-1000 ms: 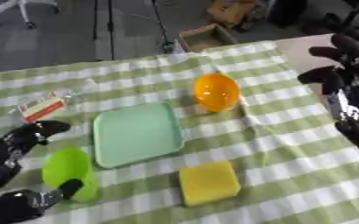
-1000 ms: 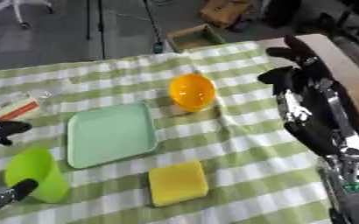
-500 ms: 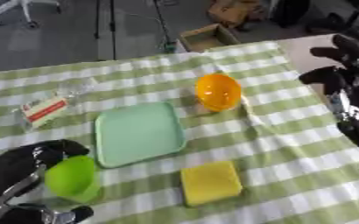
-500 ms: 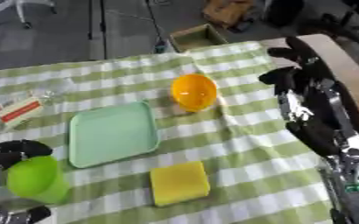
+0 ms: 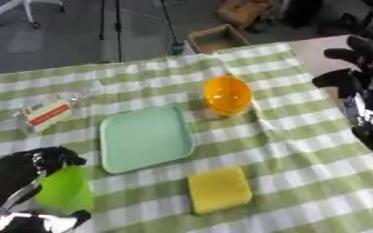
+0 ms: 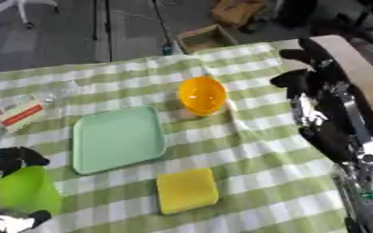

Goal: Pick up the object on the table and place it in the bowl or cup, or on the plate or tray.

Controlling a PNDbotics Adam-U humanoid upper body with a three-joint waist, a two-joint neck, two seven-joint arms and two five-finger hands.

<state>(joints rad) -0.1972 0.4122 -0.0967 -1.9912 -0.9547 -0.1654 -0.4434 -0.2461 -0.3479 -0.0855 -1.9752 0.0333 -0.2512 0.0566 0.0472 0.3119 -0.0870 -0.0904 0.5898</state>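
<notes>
Your left hand (image 5: 22,175) moved onto the green cup (image 5: 65,190) at lower left, fingers curled around it; the yellow sponge (image 5: 219,189) waited untouched.

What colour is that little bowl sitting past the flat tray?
The bowl is bright orange, clearest in the left eye view.

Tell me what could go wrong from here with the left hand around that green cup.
The left hand wraps the green cup at the table's near edge, so a slip might drop it off. The cup may also clip the green tray beside it. The right hand hangs well to the right of the orange bowl.
</notes>
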